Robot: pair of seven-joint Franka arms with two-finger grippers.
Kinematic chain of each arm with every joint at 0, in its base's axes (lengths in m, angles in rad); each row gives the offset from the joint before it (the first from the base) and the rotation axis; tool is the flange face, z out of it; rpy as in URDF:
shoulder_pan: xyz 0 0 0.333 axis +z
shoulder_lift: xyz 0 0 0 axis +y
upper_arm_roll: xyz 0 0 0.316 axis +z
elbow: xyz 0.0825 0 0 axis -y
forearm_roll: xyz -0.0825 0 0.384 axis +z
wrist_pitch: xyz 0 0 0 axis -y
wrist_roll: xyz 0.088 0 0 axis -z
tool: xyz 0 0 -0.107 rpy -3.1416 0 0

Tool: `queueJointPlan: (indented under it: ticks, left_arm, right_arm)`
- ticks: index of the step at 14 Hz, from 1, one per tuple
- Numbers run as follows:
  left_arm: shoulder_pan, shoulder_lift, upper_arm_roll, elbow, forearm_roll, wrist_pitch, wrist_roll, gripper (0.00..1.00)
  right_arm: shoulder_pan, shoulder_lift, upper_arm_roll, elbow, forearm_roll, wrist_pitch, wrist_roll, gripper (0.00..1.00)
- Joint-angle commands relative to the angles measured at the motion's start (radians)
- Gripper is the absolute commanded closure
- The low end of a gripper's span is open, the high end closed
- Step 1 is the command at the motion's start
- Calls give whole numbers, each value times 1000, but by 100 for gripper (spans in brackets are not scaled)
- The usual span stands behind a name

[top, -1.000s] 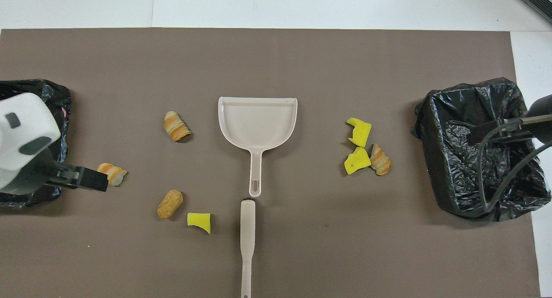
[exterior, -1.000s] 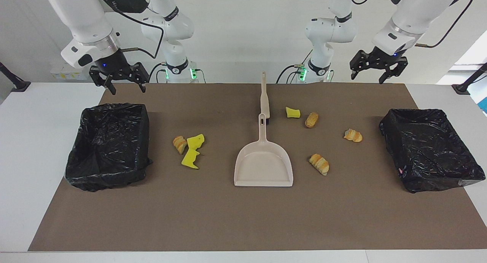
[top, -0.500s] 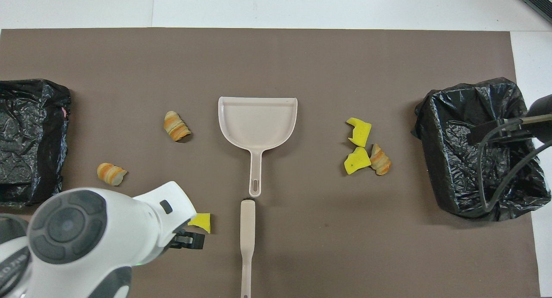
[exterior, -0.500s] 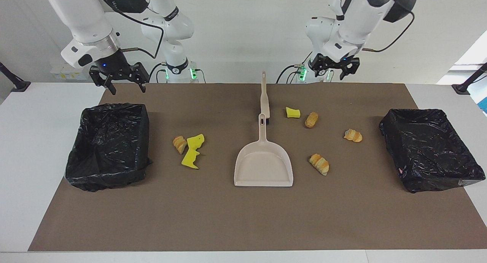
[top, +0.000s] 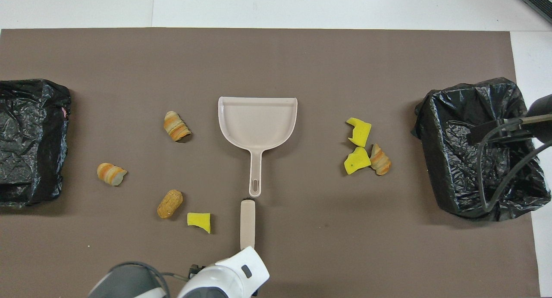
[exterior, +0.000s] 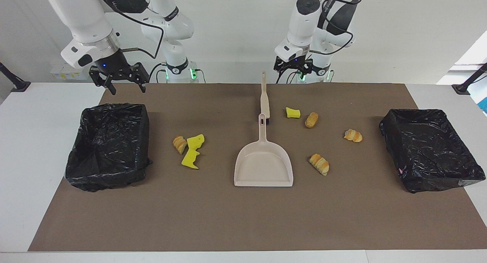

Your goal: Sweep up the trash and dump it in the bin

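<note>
The trash lies on the brown mat. Two rolls (exterior: 311, 119) (exterior: 352, 135) (exterior: 319, 164), a peanut and a yellow sponge piece (exterior: 292, 112) lie toward the left arm's end. A roll (exterior: 180, 144), a yellow piece (exterior: 195, 140) and a jagged yellow piece (exterior: 190, 159) lie toward the right arm's end. The beige dustpan (exterior: 263, 166) lies mid-table, with the beige brush (exterior: 264, 97) in line with its handle, nearer the robots. My left gripper (exterior: 293, 68) is open, in the air by the brush handle's end. My right gripper (exterior: 128, 88) is open, over the edge of a black-lined bin (exterior: 108, 147).
A second black-lined bin (exterior: 430, 149) stands at the left arm's end. In the overhead view the left arm (top: 224, 280) covers the brush handle's end. The mat's edge farthest from the robots (top: 276, 30) borders white table.
My left arm has swung from over the bin at its end to the middle, by the brush handle's end. The right arm and all objects have stayed still.
</note>
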Motion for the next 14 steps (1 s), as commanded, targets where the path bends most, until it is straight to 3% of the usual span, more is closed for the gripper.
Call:
queueJointPlan:
  ticks: [1,3,7,10,11,12,14]
  left_arm:
    - [-109,12,18,-115,6,153,-86,0]
    - [-148,75,19,-113,6,196,-125,4]
    - [-144,93,21,-113,6,236,-167,34]
    - [-132,109,25,-103,6,227,-161,83]
    - [-124,112,27,-98,6,224,-161,94]
    - [-100,113,27,-81,6,215,-161,100]
    - [-66,107,30,-38,10,133,-139,100]
  right_arm:
    - [-2,-16,-3,-21,13,12,11,0]
    - [-2,-16,-4,-21,13,12,11,0]
    - [-2,-16,-3,-21,13,12,11,0]
    - [-2,-16,-3,-21,11,12,11,0]
    - [-2,-16,-3,-21,11,12,11,0]
    - [-2,-16,-3,-21,13,12,11,0]
    - [-2,-16,-3,-21,11,12,11,0]
